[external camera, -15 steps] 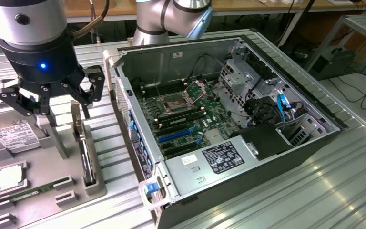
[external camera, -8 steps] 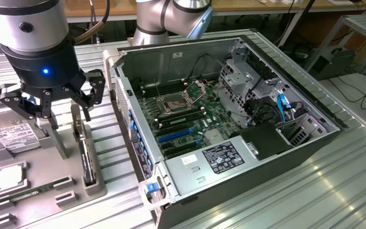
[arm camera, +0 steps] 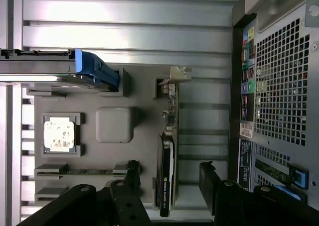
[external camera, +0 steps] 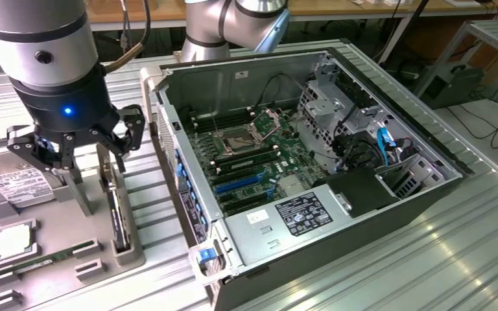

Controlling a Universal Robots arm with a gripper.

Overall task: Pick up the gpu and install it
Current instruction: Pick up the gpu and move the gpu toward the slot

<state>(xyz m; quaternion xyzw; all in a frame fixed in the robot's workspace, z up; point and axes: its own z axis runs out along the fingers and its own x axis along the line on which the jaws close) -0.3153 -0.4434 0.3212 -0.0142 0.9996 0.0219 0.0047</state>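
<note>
1. Ribbed metal bench: grey parts tray beside open PC case.
2. gpu stands on edge in the tray slot nearest the case.
3. Gripper hovers over the tray, fingers wide apart, empty.
4. Step: pre-grasp. Pick likely needs pads square either side of the thin card.

The claw seems to hide the far end of the gpu.

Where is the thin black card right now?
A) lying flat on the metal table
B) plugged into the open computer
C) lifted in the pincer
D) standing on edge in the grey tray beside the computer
D: the gpu stands on edge in a slot of the grey tray, with the open pincer over it, not gripping.
</note>
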